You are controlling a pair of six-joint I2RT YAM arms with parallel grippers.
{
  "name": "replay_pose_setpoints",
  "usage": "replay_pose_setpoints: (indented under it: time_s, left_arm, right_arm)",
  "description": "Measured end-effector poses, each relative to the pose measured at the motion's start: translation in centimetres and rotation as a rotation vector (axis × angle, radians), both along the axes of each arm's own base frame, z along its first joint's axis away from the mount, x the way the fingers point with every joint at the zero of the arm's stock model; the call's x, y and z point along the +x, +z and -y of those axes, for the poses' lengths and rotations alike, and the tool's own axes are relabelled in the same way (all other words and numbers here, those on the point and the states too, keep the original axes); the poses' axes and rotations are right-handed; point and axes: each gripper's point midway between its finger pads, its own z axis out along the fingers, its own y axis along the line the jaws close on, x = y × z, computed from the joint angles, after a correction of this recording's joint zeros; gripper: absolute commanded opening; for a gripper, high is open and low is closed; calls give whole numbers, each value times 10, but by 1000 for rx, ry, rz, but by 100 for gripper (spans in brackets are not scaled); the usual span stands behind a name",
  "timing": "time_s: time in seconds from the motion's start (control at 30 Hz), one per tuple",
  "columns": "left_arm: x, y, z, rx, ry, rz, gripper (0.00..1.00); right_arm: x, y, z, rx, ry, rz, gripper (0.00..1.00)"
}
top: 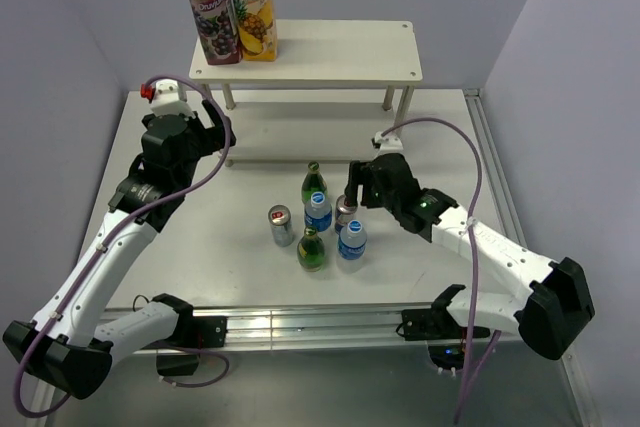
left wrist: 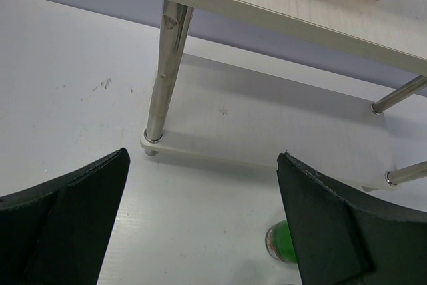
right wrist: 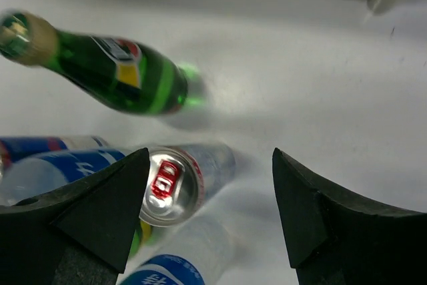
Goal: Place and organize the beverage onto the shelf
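**Reaching for the can**

Our right gripper (right wrist: 210, 165) straddles the silver can (right wrist: 167, 185), jaws apart, not clamped. Our left gripper (left wrist: 203, 158) gapes wide and empty before the shelf (top: 340, 52) at the back, which carries two juice cartons (top: 228, 2) on top. Next, we judge: close squarely, lift clear of neighbouring bottles (top: 318, 212).

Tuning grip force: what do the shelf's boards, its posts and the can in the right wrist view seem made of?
Boards: matte whitish laminate or painted wood, faint grain. Posts: polished metal, mirror reflections. Can: likely aluminium, shiny lid with pull tab.
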Motion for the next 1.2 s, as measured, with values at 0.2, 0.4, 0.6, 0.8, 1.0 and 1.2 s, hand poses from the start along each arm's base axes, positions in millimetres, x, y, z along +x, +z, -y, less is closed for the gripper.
replay_pose_setpoints:
  time_s: [0.2, 0.4, 0.6, 0.8, 1.0, 1.2]
  left_arm:
    - [0, 0, -1, 5, 7, 0, 99]
    - [0, 0, -3, 7, 14, 0, 98]
    - [0, 0, -4, 8, 18, 1, 97]
    - [-1, 1, -5, 8, 22, 2, 97]
    - [-2, 2, -5, 8, 21, 4, 97]
    - [-3, 3, -6, 6, 22, 8, 96]
  right_arm:
    - [-20, -43, -1, -13, -4, -113, 81]
    - [-33, -47, -17, 3, 37, -124, 81]
    - [-38, -48, -25, 6, 50, -125, 80]
    - [-31, -47, -35, -10, 42, -121, 80]
    - [-36, -45, -39, -44, 46, -115, 80]
    - [-33, -34, -37, -62, 26, -102, 80]
